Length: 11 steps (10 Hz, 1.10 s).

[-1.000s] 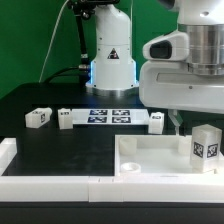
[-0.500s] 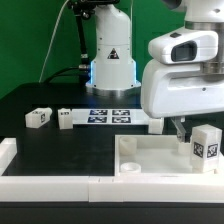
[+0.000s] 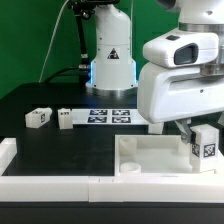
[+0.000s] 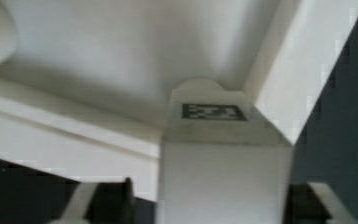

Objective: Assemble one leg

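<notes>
The leg (image 3: 206, 142) is a small white block with a black-and-white tag. It stands upright in the corner of the white tray (image 3: 150, 156) at the exterior view's right. My gripper (image 3: 195, 132) is right above and around it, its big white body above the leg's top. In the wrist view the leg (image 4: 226, 150) runs between my two fingers, its tag facing the camera and its far end against the tray's inner corner (image 4: 140, 60). My gripper (image 4: 224, 205) is still closing around the leg, with dark pads at both its sides.
Two more small white legs (image 3: 38, 118) (image 3: 65, 119) lie at the exterior view's left, and another (image 3: 156, 122) lies just behind the tray. The marker board (image 3: 110, 115) lies before the arm's base (image 3: 110, 62). A low white wall (image 3: 50, 186) runs along the front.
The gripper has turned almost in place, with its finger closing in beside the leg. The leg stays upright in the tray's corner.
</notes>
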{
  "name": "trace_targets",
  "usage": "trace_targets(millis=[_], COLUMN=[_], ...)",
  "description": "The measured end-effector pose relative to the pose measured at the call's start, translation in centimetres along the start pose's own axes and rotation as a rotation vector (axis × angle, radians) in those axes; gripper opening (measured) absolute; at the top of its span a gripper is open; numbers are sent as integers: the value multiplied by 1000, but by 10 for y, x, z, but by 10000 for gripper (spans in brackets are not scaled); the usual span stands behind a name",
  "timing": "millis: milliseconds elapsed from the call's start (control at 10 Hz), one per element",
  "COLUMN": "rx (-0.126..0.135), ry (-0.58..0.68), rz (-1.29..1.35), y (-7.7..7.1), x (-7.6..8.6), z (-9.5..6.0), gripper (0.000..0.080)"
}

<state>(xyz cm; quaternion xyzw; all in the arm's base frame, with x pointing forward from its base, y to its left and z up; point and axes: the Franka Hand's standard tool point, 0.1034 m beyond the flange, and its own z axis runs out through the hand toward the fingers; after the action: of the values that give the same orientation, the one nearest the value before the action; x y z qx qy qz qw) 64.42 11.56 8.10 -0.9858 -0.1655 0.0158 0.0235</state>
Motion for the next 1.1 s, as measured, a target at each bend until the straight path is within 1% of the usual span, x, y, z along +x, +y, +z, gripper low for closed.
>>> trace_targets(millis=[100,200,300,400,500,800,1100], rx=[1,1,9,26,40,93,91], ry=[0,0,1,2,1,-16,-36], rz=[36,32,101,267,377,806,1184], y=[-1,-1,-1,0,1,9,9], x=[0,0,0,0,0,-1,-2], z=[0,0,1,2,2,2,3], gripper=[293,293,293,293,293,293,293])
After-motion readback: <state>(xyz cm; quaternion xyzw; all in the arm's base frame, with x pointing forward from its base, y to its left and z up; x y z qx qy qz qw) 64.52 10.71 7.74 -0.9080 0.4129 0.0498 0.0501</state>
